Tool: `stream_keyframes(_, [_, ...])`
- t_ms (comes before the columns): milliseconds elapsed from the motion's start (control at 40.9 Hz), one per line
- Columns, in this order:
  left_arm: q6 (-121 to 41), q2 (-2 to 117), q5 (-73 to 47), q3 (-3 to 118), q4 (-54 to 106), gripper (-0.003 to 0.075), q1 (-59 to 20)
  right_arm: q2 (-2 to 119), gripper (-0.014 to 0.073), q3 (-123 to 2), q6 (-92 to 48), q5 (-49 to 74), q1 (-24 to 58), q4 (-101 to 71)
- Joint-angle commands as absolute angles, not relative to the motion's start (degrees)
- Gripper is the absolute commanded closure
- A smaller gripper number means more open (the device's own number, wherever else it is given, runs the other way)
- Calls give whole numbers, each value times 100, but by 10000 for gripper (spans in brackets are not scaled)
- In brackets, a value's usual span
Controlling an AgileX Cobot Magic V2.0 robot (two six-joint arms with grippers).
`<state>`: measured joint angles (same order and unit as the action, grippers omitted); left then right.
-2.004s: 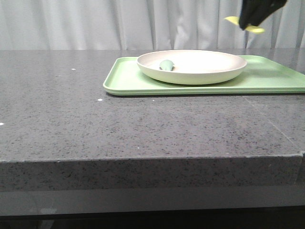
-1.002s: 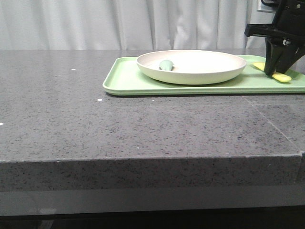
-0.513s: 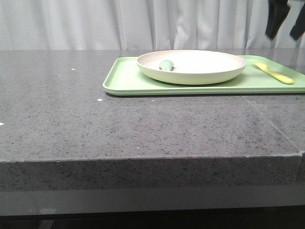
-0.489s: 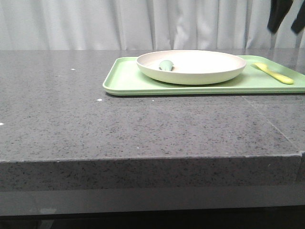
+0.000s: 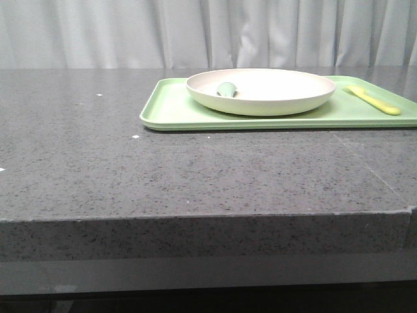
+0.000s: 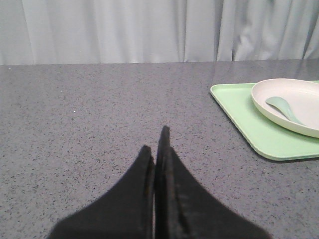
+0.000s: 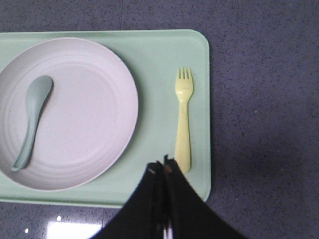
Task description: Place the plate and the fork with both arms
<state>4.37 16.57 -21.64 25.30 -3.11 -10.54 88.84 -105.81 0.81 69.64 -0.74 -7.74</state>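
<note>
Fork [image 7: 183, 117] now lies free on tray [image 7: 149, 139] beside plate [image 7: 67, 112] — right gripper [image 7: 163, 169] gone up, closed, empty; left gripper [image 6: 157, 149] closed, empty — placing looks done.

Neither arm shows in the front view — only the wrist cameras catch them. The left pincer [image 6: 158, 149] points forward and low, its two black fingers [image 6: 144, 172] pressed together with just a thin seam between them; it grips nothing. The right pincer [image 7: 163, 169] looks down at a slant from above, its dark fingers [image 7: 174, 186] likewise drawn tight, tips meeting at a narrow point — nothing sits between them.
</note>
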Motion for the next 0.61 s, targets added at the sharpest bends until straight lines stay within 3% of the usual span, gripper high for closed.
stream_keyframes(0, [439,1695,-1711,2684,-301,738,-1041,8142,661,-10514,-95,6836,-90,-809])
stream_keyframes(220, [439,1695,-1711,2684,-301,738,-1041,6672,661,-8959,-138,6078,-83,-809])
stream_keyframes(587, [439,1695,-1711,2684,-301,738,-1041,3743,661,-4504,-757,2968,-83,-809])
